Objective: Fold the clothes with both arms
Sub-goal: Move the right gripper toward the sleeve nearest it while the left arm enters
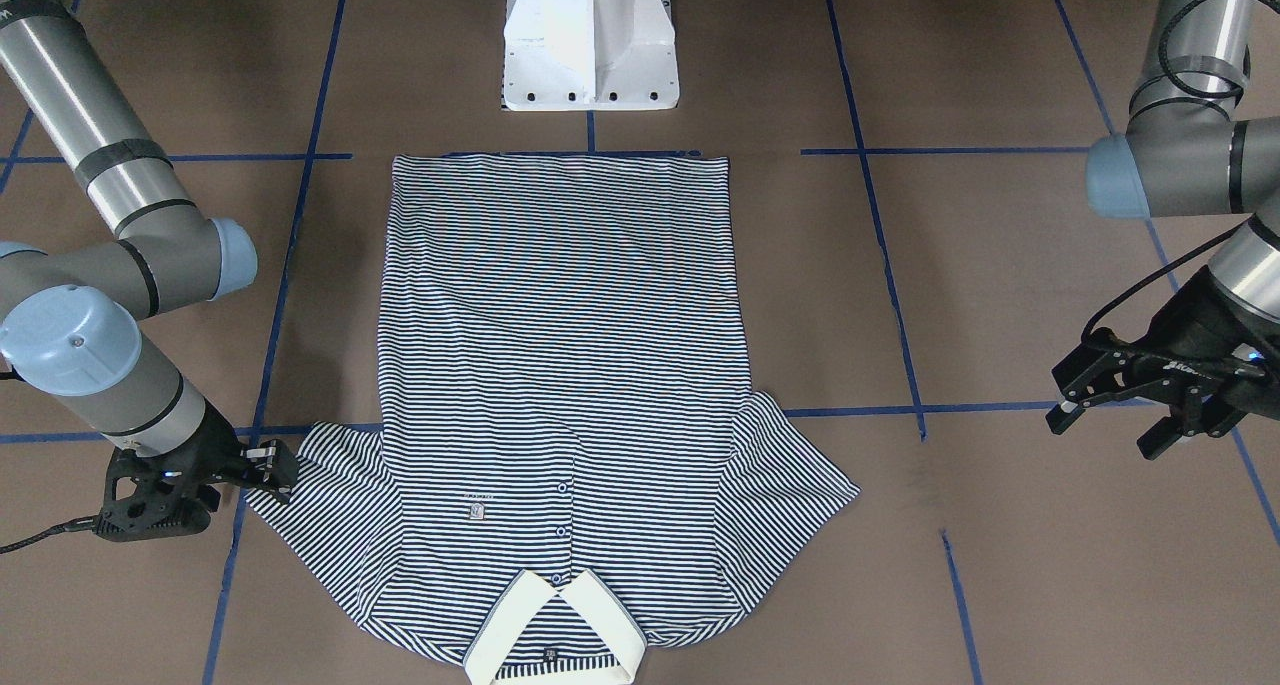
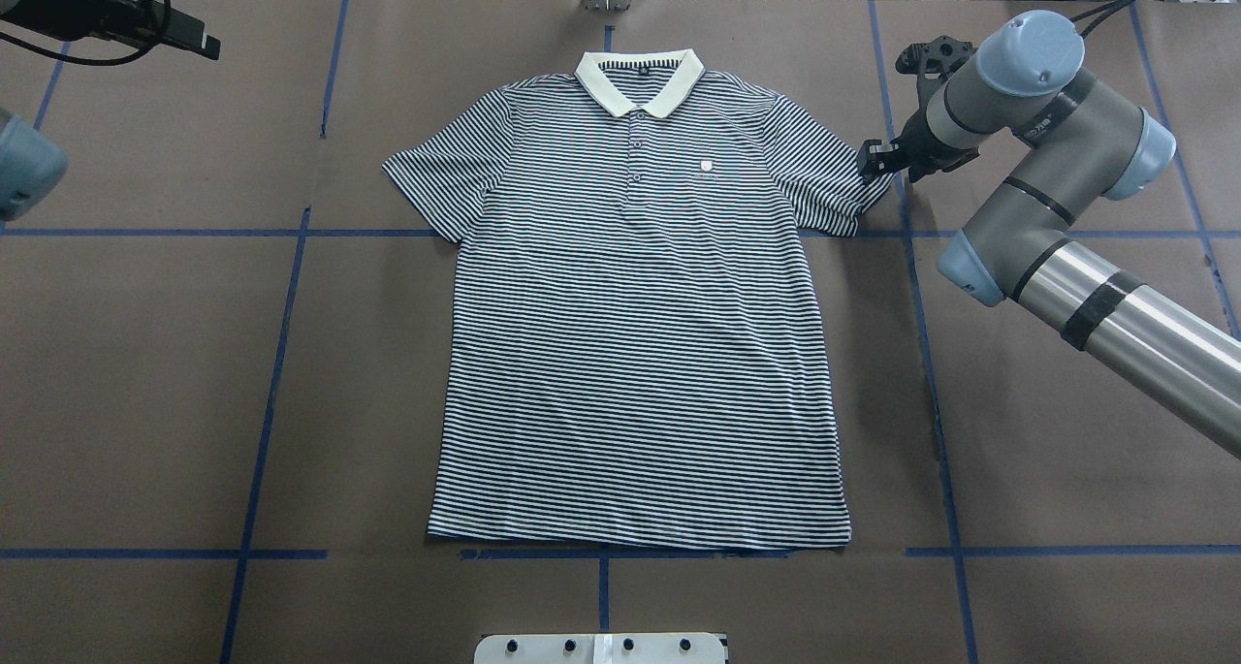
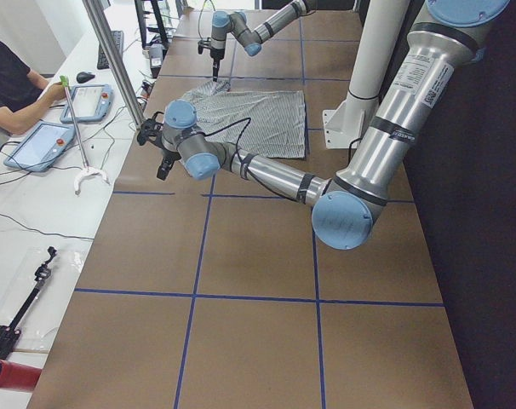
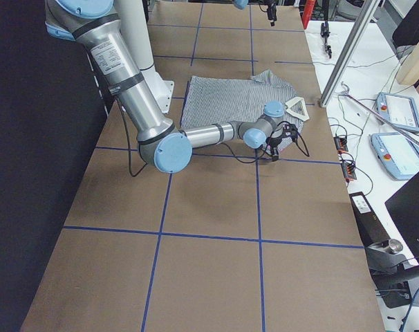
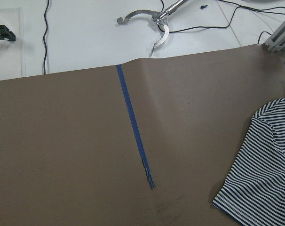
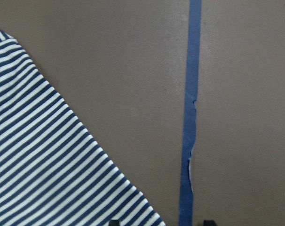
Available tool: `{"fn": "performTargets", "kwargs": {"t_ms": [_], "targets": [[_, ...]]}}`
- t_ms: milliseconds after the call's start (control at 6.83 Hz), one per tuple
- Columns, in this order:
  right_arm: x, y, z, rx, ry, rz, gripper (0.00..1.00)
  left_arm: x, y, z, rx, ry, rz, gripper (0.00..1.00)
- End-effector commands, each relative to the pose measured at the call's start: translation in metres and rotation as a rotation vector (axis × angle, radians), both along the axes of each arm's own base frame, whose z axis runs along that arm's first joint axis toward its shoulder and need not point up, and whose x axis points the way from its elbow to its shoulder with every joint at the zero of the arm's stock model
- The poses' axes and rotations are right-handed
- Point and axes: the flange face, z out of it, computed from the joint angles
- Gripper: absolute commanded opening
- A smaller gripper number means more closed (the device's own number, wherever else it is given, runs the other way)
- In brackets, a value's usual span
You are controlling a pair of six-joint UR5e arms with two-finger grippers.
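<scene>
The striped polo shirt (image 2: 640,334) lies flat and face up on the brown table, with its cream collar (image 2: 640,78) at the far side from the robot. My right gripper (image 2: 873,160) is low at the outer edge of the shirt's right-hand sleeve (image 1: 330,485). It is open: in the right wrist view its fingertips (image 6: 114,221) stand apart, one over the sleeve hem (image 6: 48,165), the other beyond a blue tape line. My left gripper (image 1: 1105,427) is open and empty, held above the table well away from the other sleeve (image 1: 790,495).
The white pedestal base (image 1: 590,45) stands at the shirt's hem side. Blue tape lines (image 2: 271,373) cross the brown table cover. A side bench with tablets (image 3: 49,145), cables and an operator (image 3: 7,81) runs along the far edge.
</scene>
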Motion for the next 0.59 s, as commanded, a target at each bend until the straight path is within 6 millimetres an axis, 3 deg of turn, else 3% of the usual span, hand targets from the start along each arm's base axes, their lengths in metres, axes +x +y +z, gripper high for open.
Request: {"fn": "performTargets", "kwargs": {"t_ms": [0,439], "targets": [[-0.001,0.000,0.000,0.011,0.004,-0.021,0.00,0.000,0.000,-0.003,0.005,0.002,0.000,1.00],[0.013,-0.008,-0.017,0.021,-0.033,-0.003,0.00,0.001,-0.001,-0.005,0.005,0.005,0.001,1.00]]}}
